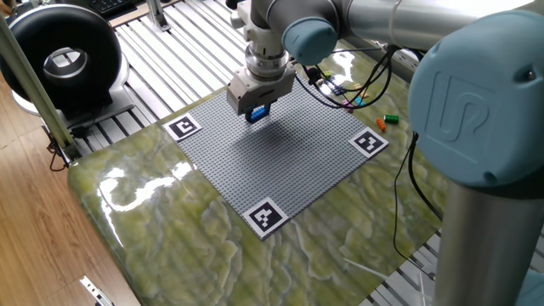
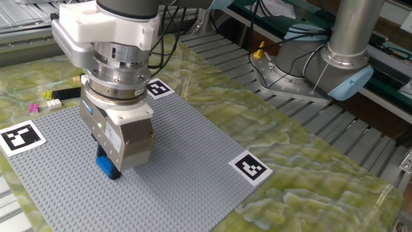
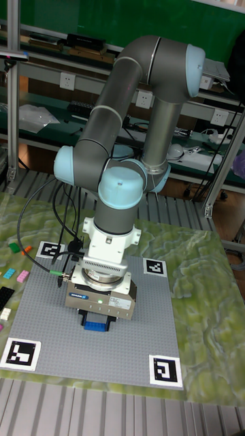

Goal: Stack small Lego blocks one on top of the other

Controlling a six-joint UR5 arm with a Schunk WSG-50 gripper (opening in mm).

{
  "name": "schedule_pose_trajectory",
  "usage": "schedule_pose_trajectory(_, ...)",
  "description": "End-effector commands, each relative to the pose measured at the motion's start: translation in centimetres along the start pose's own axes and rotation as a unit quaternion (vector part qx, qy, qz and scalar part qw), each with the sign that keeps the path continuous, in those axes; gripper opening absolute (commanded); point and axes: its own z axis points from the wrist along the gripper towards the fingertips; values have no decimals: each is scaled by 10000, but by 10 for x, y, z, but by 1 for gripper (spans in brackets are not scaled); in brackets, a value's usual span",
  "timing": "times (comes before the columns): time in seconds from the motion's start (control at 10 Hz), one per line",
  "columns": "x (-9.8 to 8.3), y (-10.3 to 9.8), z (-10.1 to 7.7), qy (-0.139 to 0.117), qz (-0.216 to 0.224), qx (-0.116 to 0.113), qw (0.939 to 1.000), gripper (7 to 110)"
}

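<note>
Green marbled surface (image 2: 302,167) carrying your grey baseplate (image 2: 193,161), with square marker tags (image 2: 249,167) at its corners. Your end effector (image 2: 108,169) stands upright over the baseplate, nearer its far edge in one fixed view, closed on a blue block (image 2: 107,167) whose underside meets the studs. Loose blocks, among them a pink block (image 2: 33,107) and a yellow block (image 2: 49,95), lie on the surface just off the baseplate's edge.
</note>
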Motion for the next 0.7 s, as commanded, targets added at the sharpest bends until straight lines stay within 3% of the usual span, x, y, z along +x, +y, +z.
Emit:
schedule_pose_trajectory(0.0, 0, 1, 1, 30, 51, -51, 10000, 7)
schedule_pose_trajectory(0.6, 7, 7, 0, 150, 55, -82, 9998, 7)
